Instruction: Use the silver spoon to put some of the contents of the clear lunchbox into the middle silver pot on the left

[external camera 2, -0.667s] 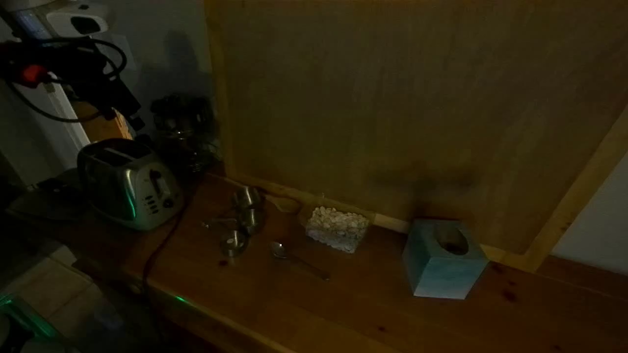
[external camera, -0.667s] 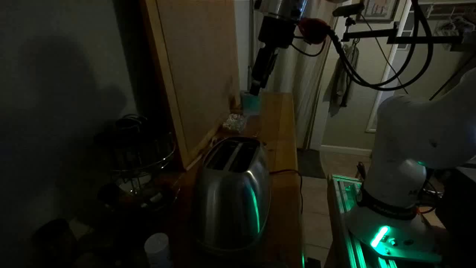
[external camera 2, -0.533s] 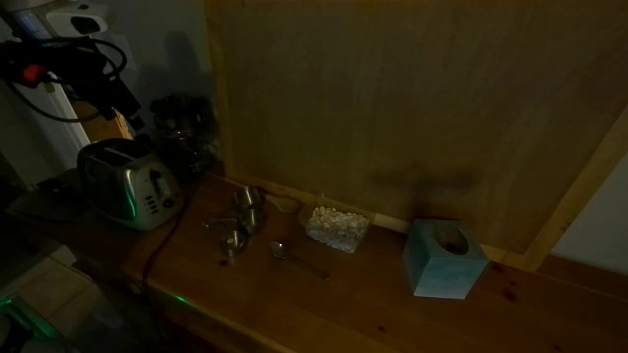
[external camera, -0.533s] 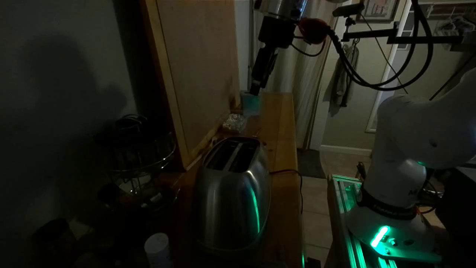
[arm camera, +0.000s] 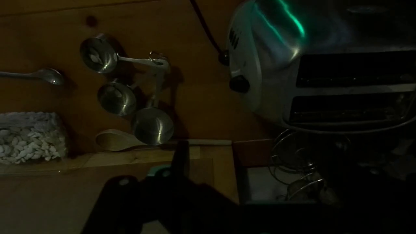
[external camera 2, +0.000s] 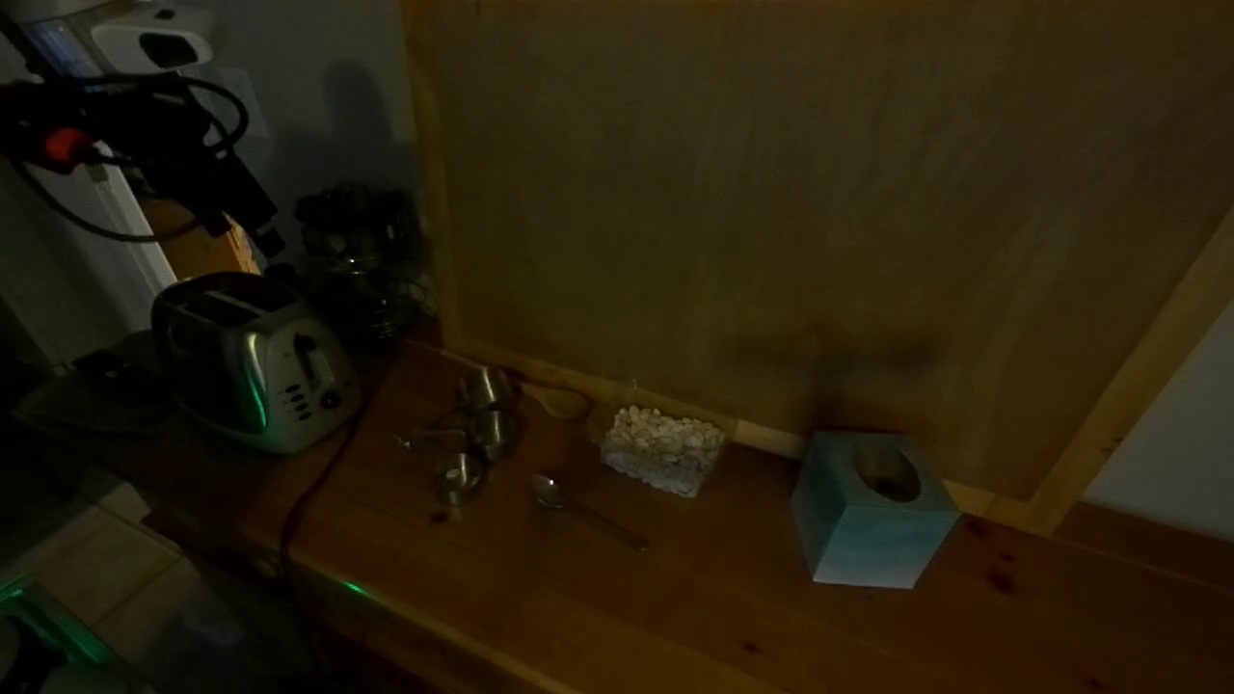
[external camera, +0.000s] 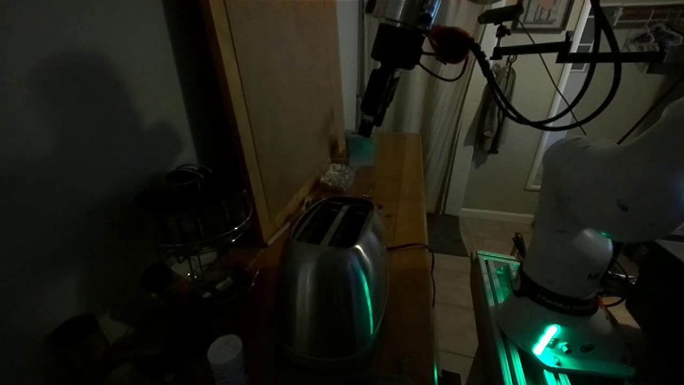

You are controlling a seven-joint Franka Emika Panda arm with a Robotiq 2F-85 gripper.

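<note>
The clear lunchbox holds pale flakes and stands against the wooden board; it also shows in the wrist view. The silver spoon lies flat on the table in front of it; the wrist view shows its bowl. Three silver cup-like pots with handles lie in a row to the left. The middle silver pot shows a few flakes inside in the wrist view. My gripper is high above the toaster end of the table, away from all of these. It is open and empty in the wrist view.
A steel toaster stands left of the pots, its cord crossing the table. A wooden spoon lies by the board. A wire rack stands behind the toaster. A blue tissue box is at the right. Lighting is dim.
</note>
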